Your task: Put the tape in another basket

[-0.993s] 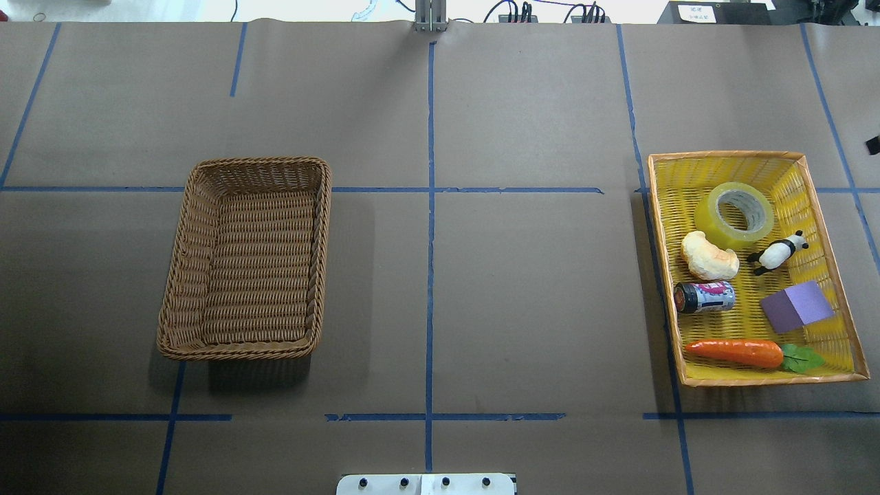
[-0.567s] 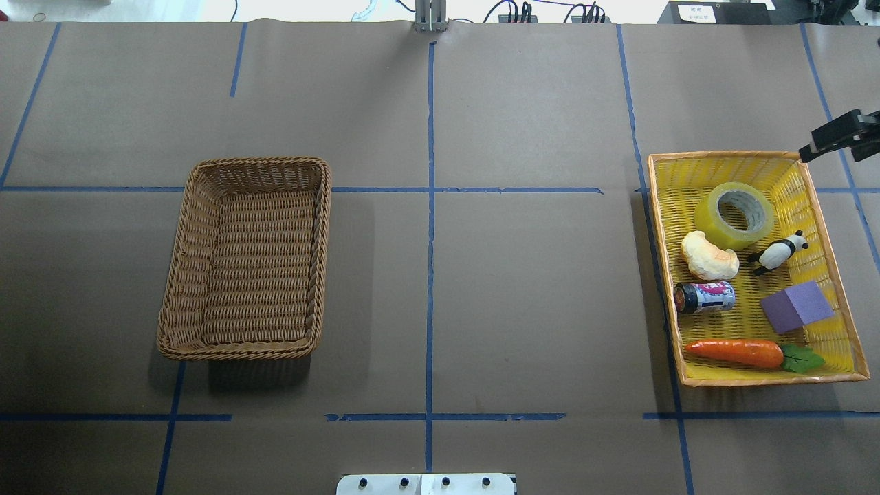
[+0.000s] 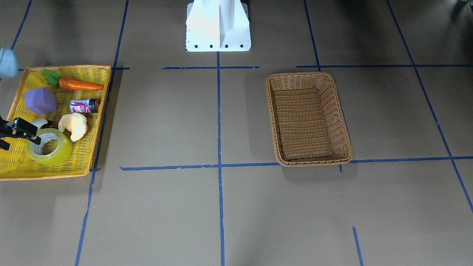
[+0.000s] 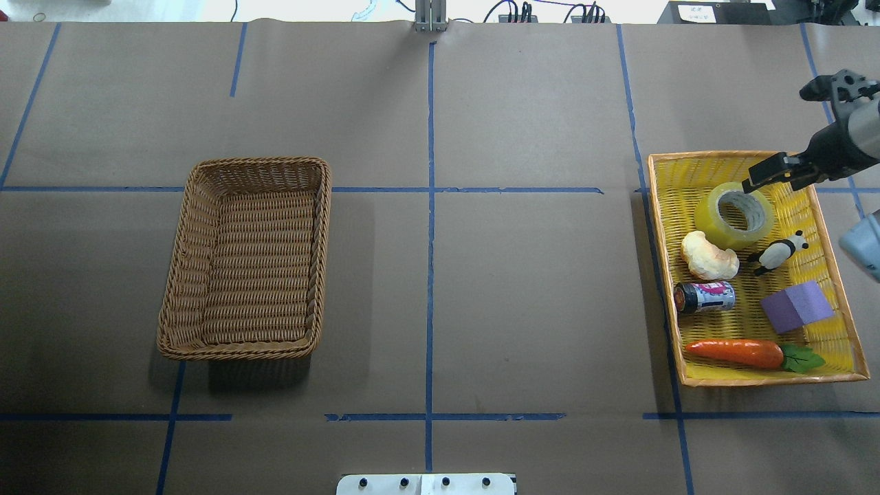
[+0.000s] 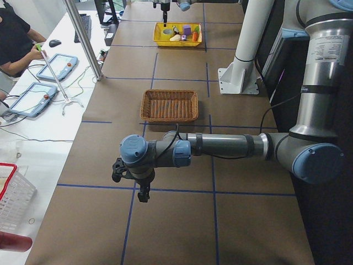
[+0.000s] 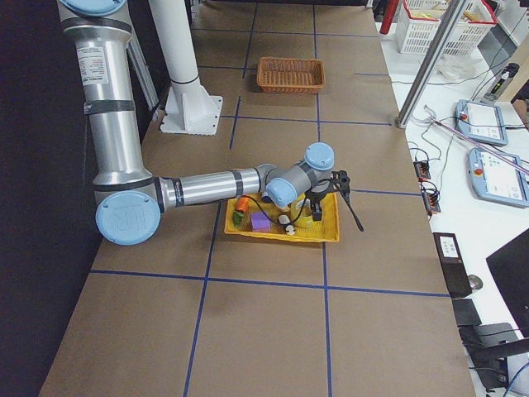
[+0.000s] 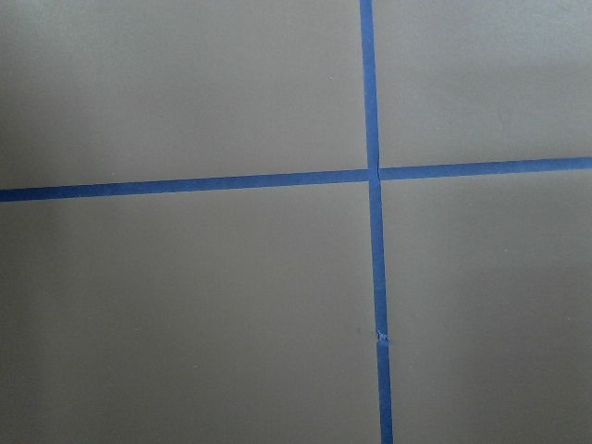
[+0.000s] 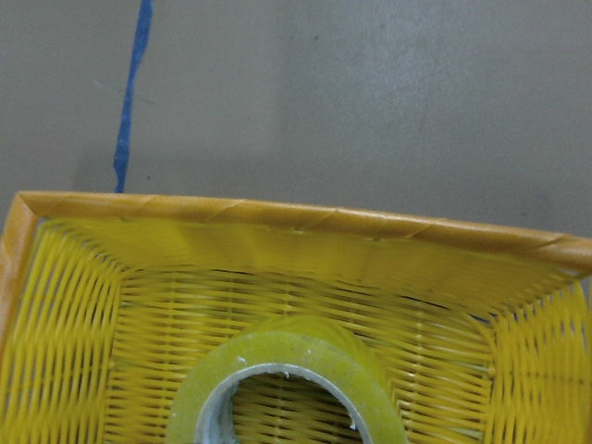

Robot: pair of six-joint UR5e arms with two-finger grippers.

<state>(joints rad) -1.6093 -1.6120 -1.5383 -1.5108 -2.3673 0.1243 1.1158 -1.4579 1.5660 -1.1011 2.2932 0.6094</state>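
Your right tool (image 4: 770, 180) has swung in over the far wall of the yellow tray (image 4: 722, 155). Its black fingers look parted and hold nothing. A moment ago it sat outside the tray's far corner. The tape (image 4: 734, 214), a glossy translucent yellow-green roll, lies flat and unmoved in the woven tray's far end. The brown wicker basket (image 4: 256, 162), braided at its rim, stands well apart from the tray on the papered bench (image 4: 536, 309). Whether the left tool (image 5: 142, 193) is clenched or released, you cannot tell.
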